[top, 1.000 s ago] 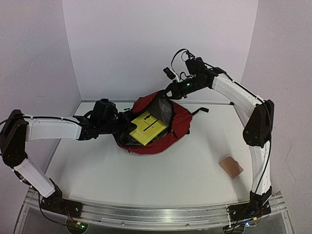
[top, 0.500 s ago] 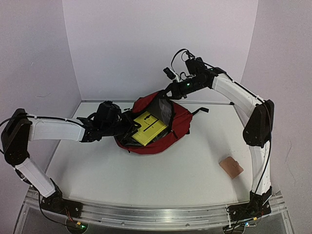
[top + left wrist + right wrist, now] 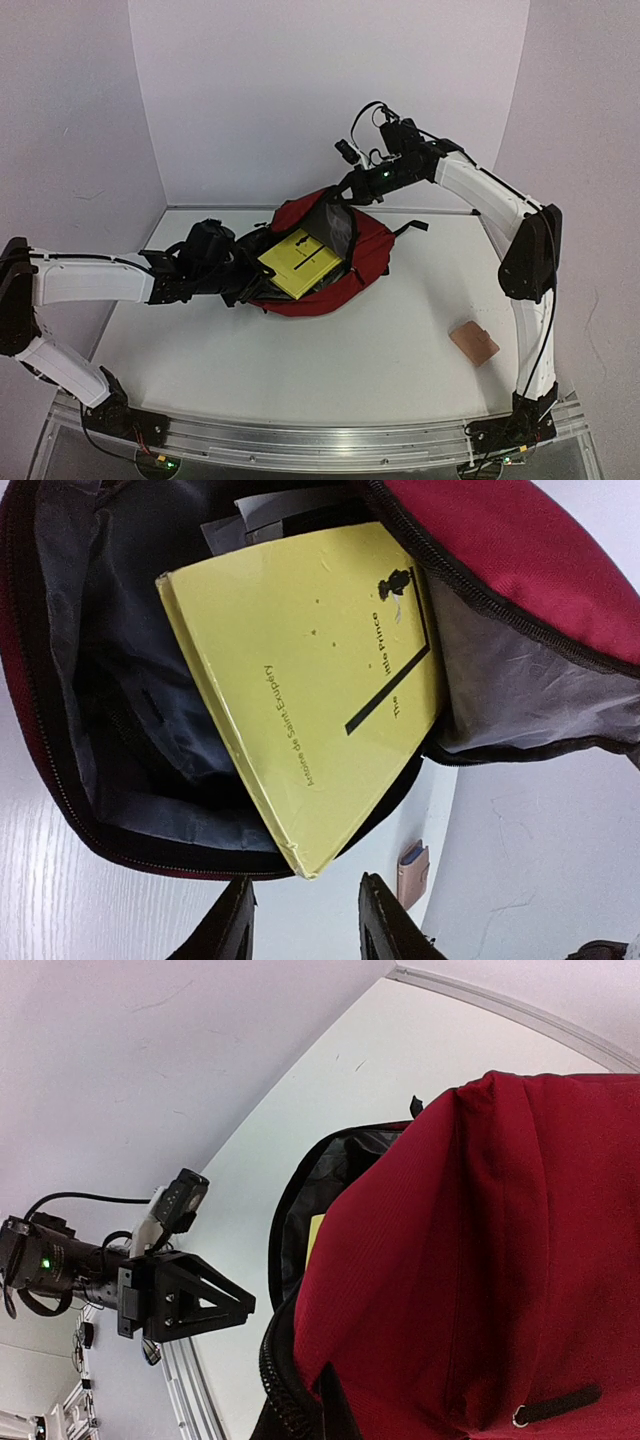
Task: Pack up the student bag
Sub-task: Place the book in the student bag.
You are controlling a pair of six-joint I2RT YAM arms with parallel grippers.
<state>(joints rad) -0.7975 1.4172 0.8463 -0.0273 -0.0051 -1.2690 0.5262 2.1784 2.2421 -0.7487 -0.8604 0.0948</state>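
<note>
The dark red student bag (image 3: 368, 255) lies at the back of the white surface (image 3: 330, 360), its mouth gaping, with a yellow Little Prince book (image 3: 298, 262) sticking half out of it. The right pincer (image 3: 347, 190) is clenched on the bag's upper rim, holding it up. The left pincer (image 3: 305, 908) hangs just outside the mouth by the book's corner, released, with nothing between its fingers.

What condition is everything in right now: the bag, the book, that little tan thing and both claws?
student bag, unzipped, mouth held open.
yellow book, partly inside the bag, one corner poking out.
small tan pouch, flat on the table, not packed.
left gripper, open, empty.
right gripper, shut on the bag's upper edge.
</note>
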